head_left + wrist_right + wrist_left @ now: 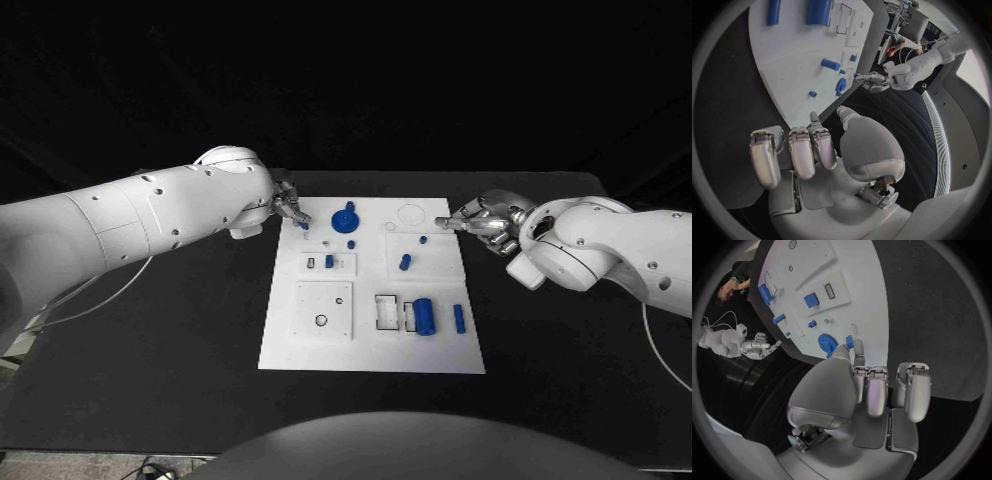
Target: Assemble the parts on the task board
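The board (372,345) lies in the middle of the black table (159,380), long side running away from the robot, so each hand can reach its own edge. The left hand (290,208) hovers at the board's far left corner, fingers curled down, and pinches a small blue peg (850,342) between thumb and a fingertip, just beside the blue gear (345,221). Held low and close like this, the peg looks ready to go into a seat near the gear, though the exact hole is too small to make out.

The right hand (480,222) hangs at the far right edge, fingers drawn together and pointing in over the board. I cannot tell whether it has hold of anything there; a thin pale shape by its fingertips is unclear.

The other parts are spread out: a short blue pin (405,263) mid-board, a blue block (329,261) in its left slot, and at the near right a blue cylinder (423,315) beside a slim bar (459,319). Most of the assembly seems yet to be done.
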Robot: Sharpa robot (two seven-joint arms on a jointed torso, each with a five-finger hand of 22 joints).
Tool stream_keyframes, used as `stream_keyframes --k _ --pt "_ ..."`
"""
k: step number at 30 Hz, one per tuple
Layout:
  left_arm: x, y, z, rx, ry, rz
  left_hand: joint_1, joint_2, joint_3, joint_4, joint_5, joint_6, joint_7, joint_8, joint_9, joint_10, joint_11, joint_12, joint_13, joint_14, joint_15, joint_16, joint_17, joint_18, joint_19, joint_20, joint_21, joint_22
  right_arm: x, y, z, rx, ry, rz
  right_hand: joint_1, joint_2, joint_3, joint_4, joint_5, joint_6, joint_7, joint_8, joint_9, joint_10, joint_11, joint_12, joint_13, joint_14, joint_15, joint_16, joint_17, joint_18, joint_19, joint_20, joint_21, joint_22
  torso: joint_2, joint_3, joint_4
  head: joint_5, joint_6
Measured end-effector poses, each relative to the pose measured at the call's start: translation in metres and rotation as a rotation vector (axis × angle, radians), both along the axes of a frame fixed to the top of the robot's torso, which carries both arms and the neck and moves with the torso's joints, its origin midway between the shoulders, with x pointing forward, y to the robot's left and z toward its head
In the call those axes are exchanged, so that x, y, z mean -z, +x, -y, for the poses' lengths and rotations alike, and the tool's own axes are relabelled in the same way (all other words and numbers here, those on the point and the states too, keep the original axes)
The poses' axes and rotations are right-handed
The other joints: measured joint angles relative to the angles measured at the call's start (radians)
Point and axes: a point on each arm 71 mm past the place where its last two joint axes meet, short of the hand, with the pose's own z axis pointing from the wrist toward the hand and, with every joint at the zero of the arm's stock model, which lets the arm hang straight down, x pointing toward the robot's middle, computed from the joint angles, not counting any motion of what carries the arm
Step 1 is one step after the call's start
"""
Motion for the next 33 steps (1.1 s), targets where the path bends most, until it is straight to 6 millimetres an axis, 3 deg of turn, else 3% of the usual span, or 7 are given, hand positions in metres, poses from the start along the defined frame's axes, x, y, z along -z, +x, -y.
stream_keyframes --k 15,33 --pt "-0.02 -0.008 -0.006 0.033 -0.003 0.008 -0.001 -0.001 0.0 0.0 -0.002 0.0 0.0 -0.001 -0.002 0.001 -0.001 0.0 0.0 0.0 0.0 0.0 0.0 0.0 0.0 0.0 0.0 0.0 0.001 0.0 -0.001 -0.001 0.0 -0.001 0.0 0.0 0.0 0.0 0.0 0.0 0.0 0.0 0.0 0.0 0.0 0.0 0.0 0.0 0.0 0.0 0.0 0.0 0.0 0.0 0.0 0.0 0.0 0.0008 0.0002 0.002 0.0" --pt "-0.02 -0.035 -0.006 0.088 0.011 -0.052 -0.009 -0.009 0.0 0.0 0.001 0.015 -0.003 -0.006 -0.002 0.001 -0.001 0.0 -0.037 0.0 0.0 0.0 0.0 0.0 0.0 0.0 0.0 0.0 0.001 0.0 0.0 0.0 0.0 -0.002 0.0 0.0 0.0 0.0 0.0 0.0 0.0 0.0 0.001 0.0 0.0 0.0 0.0 0.0 0.0 0.0 0.0 0.0 0.0 0.0 0.0 0.0 0.0 -0.0006 0.0007 0.005 0.0"
